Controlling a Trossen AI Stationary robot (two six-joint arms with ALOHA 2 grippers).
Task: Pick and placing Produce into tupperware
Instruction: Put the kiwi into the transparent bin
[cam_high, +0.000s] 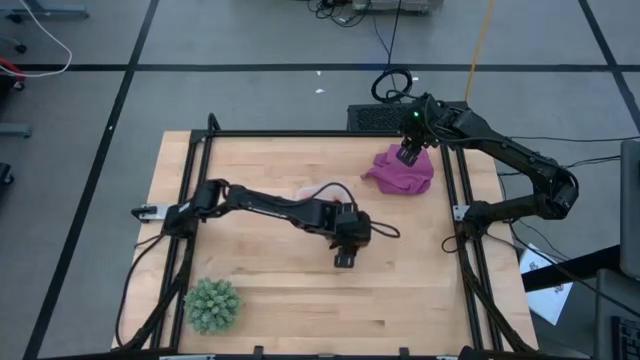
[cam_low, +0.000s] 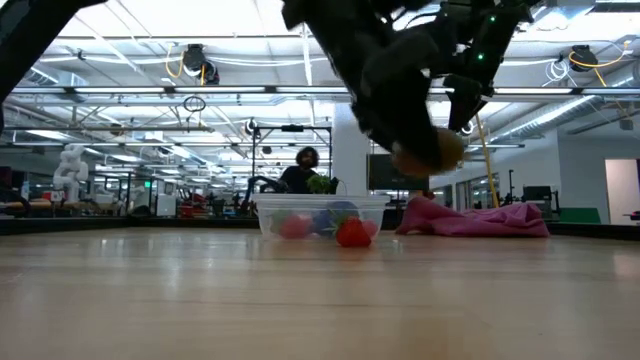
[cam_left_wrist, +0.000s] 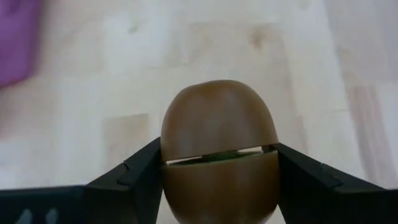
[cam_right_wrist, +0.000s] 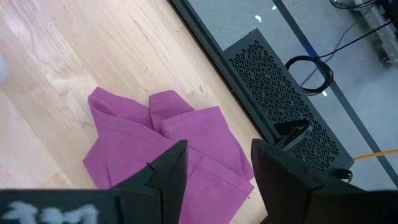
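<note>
Left gripper (cam_left_wrist: 217, 177) is clamped on the brown round piece (cam_left_wrist: 217, 143), one dark finger pressed to each flank of it; a thin seam with a trace of green runs across the fruit's middle. From above, that gripper (cam_high: 345, 258) sits over the centre of the wooden table (cam_high: 270, 285), and the low view shows the brown fruit (cam_low: 432, 150) lifted clear of the tabletop.

Nearest the low camera, a red strawberry-like piece (cam_low: 352, 232) lies on the wood just in front of the tupperware (cam_low: 320, 214). Inside the clear container are more pieces, red and possibly something bluish, though the plastic blurs them too much to name.

Farther back, near the table's far right corner, the purple-magenta cloth (cam_high: 402, 170) lies crumpled. Right gripper (cam_right_wrist: 217, 180) hangs above it with its fingers apart and nothing between them.

At the near left corner sits the spiky green ball (cam_high: 212, 305).
</note>
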